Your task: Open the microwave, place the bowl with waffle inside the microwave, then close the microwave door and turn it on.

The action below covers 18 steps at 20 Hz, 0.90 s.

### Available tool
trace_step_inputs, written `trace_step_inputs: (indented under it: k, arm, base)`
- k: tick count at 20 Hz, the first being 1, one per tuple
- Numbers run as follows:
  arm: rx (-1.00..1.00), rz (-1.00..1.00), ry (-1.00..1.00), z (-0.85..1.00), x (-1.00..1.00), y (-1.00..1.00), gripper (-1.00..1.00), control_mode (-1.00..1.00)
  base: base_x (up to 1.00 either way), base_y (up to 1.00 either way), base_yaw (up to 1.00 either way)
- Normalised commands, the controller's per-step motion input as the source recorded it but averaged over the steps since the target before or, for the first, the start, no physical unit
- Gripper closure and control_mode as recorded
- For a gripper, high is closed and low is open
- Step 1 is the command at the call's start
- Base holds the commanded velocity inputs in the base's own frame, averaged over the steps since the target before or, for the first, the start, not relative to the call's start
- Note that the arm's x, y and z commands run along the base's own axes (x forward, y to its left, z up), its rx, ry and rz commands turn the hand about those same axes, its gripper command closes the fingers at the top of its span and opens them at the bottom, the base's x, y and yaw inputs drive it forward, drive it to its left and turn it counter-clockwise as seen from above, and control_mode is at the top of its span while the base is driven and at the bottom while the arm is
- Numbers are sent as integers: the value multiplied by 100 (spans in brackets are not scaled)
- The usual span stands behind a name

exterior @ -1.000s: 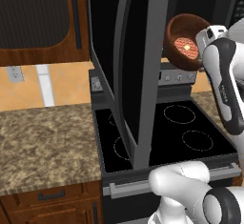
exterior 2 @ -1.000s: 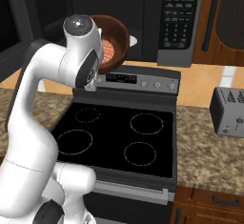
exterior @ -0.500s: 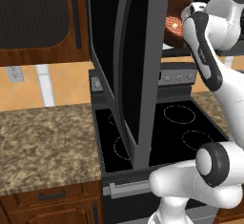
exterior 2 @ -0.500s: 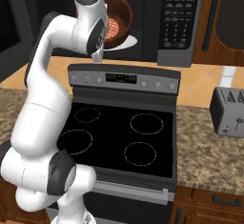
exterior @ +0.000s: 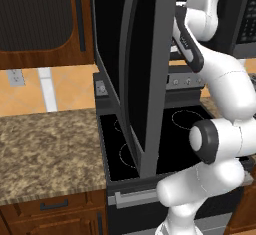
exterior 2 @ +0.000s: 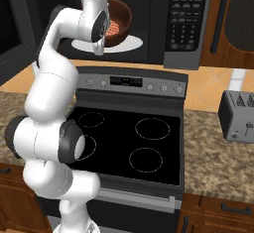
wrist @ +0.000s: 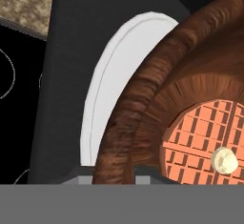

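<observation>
- Below our arm lies the black stove between speckled counters; microwave door stands open.
- Since before, we carried the bowl inside the microwave, over its turntable plate; gripper grip: cannot tell.

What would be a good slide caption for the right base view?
Robot arm holds the bowl with waffle above the white turntable plate inside the open microwave.
</observation>
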Motion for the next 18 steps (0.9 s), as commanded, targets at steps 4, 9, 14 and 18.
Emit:
trace_step_inputs:
  k: [4,9,14,18]
  arm:
    - [0,0,1,-53,26,24,100,-100]
    - [0,0,0,-46,22,15,100,-100]
    - [0,0,-4,-45,9,26,-100,-100]
    - [0,0,-20,-11,0,11,-100,-100]
  base:
    - [0,0,0]
    - [0,0,0]
    - [0,0,0]
    - [0,0,0]
